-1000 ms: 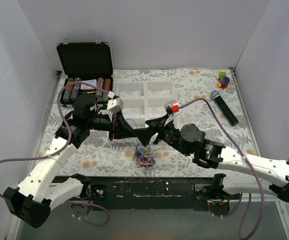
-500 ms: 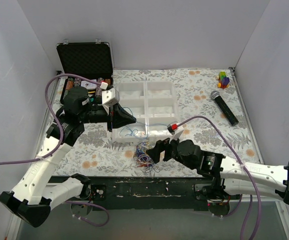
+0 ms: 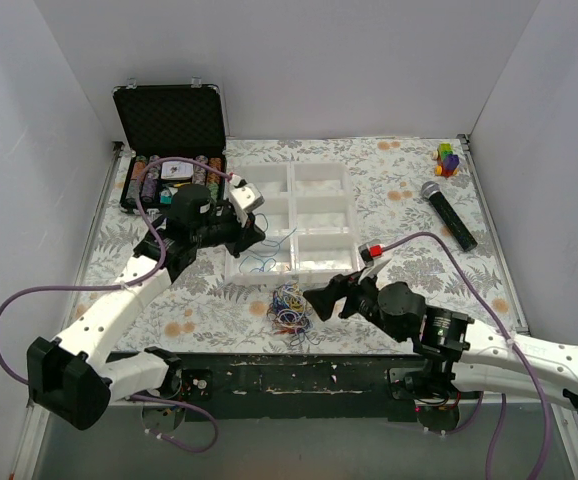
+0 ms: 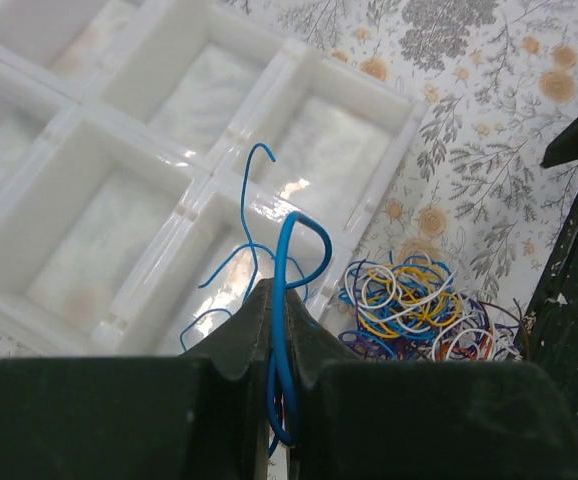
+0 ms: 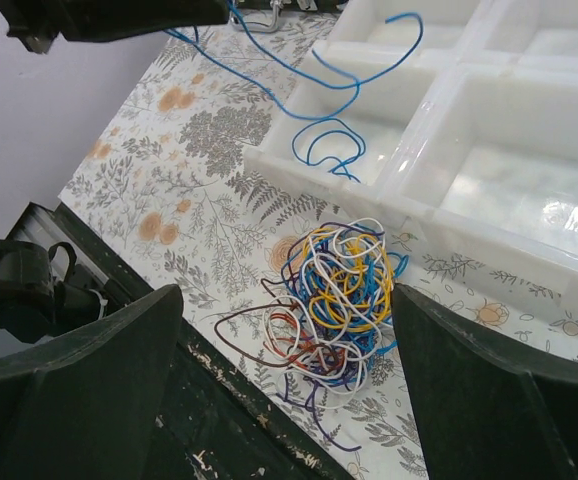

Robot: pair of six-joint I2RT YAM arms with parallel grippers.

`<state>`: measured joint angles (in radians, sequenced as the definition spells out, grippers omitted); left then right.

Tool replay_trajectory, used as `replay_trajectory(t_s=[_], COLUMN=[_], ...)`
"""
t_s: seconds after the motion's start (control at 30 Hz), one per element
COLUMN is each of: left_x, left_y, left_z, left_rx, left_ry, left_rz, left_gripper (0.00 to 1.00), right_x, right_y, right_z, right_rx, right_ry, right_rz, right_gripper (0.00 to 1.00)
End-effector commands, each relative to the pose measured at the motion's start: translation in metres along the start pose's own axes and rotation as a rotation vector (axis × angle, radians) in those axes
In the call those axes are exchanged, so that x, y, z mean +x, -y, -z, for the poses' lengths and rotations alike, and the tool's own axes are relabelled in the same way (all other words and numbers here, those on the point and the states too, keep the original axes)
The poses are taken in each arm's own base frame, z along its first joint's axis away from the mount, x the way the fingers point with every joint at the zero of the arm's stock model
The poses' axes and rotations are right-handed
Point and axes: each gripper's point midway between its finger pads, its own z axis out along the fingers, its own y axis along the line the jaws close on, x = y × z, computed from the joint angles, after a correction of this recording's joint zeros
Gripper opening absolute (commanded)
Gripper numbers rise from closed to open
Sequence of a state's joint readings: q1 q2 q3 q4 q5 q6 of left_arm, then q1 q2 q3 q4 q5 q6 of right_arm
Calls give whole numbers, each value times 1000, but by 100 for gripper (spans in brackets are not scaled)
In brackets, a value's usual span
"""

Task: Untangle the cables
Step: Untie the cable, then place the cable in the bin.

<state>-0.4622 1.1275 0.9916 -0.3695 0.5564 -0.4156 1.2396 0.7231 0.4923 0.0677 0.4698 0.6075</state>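
plain white walls close the table in on three sides: a back wall (image 3: 349,60), a left wall (image 3: 19,150) and a right wall (image 3: 559,120). a floral tablecloth (image 3: 399,170) in grey and orange covers the tabletop. a scuffed black rail (image 3: 299,375) runs along its near edge. the light is soft and even.

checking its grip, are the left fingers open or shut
Shut: the left fingers pinch a blue cable between them, and it hangs into the white tray.
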Motion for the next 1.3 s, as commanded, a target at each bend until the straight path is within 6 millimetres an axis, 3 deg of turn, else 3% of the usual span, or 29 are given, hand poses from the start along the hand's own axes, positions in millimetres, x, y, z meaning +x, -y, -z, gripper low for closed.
replay_trajectory(t_s=[0.0, 0.4, 0.67, 0.87, 1.03, 1.1, 1.17, 1.27], left_x=[-5, 45, 65, 100, 113, 113, 111, 102], left_y=[-12, -25, -21, -22, -25, -25, -25, -26], left_z=[-1, -16, -24, -37, -48, -54, -58, -62], left_rx=[-56, -68, -21, 39, 53, 55, 54, 45], left_ry=[34, -102, -142, -257, -304, -310, -308, -283], left_rz=[-84, -127, -153, -202, -181, -169, -157, -142], left_gripper=[0, 0, 0, 0, 2, 9, 31, 51], right_x=[-12, -30, -26, -29, -29, -27, -28, -27], right_y=[7, 10, 13, 13, 14, 15, 15, 16], right_z=[7, 19, 21, 21, 21, 21, 20, 19], right_rx=[38, 46, 59, 65, 73, 75, 76, 78], right_ry=[50, 109, 94, 97, 92, 90, 94, 94], right_rz=[-26, -55, -47, -47, -39, -40, -39, -39], right_gripper=[93, 89, 89, 89, 88, 88, 89, 88])
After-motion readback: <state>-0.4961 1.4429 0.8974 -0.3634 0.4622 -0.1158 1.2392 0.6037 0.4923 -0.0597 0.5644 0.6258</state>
